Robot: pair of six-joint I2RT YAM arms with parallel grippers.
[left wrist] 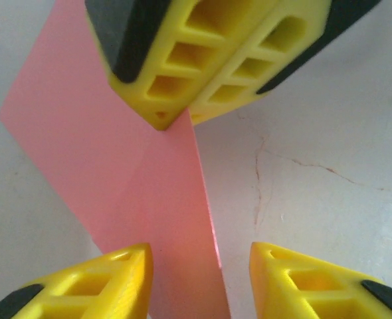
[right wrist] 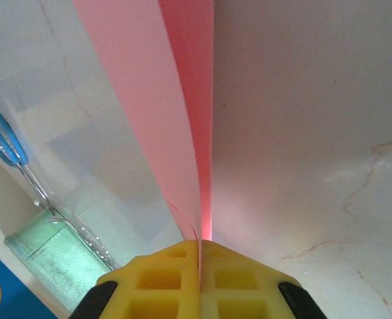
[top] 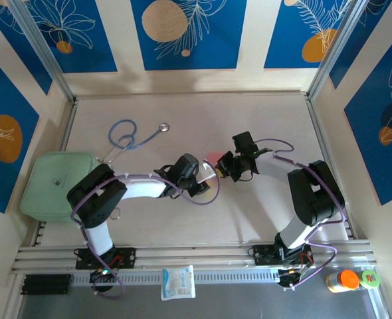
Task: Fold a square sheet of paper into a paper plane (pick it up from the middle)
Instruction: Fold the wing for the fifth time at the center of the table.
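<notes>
The square sheet of paper [top: 214, 159] is salmon pink and folded, held off the table at mid-workspace between the two arms. My right gripper [right wrist: 200, 244] is shut on its folded edge, and the two layers [right wrist: 149, 100] fan away from the pinch. In the left wrist view the right gripper's yellow fingers [left wrist: 183, 73] clamp the top of the sheet [left wrist: 116, 153]. My left gripper [left wrist: 199, 279] is open, with the sheet's lower part passing between its fingers, nearer the left one. From above, the left gripper [top: 202, 176] sits just left of the right gripper [top: 221, 166].
A blue looped stethoscope [top: 133, 136] lies at the back left. A pale green pad [top: 55, 183] rests at the left edge. A white packet [top: 178, 282] sits on the front rail, with an orange-capped bottle [top: 345, 280] at the front right corner.
</notes>
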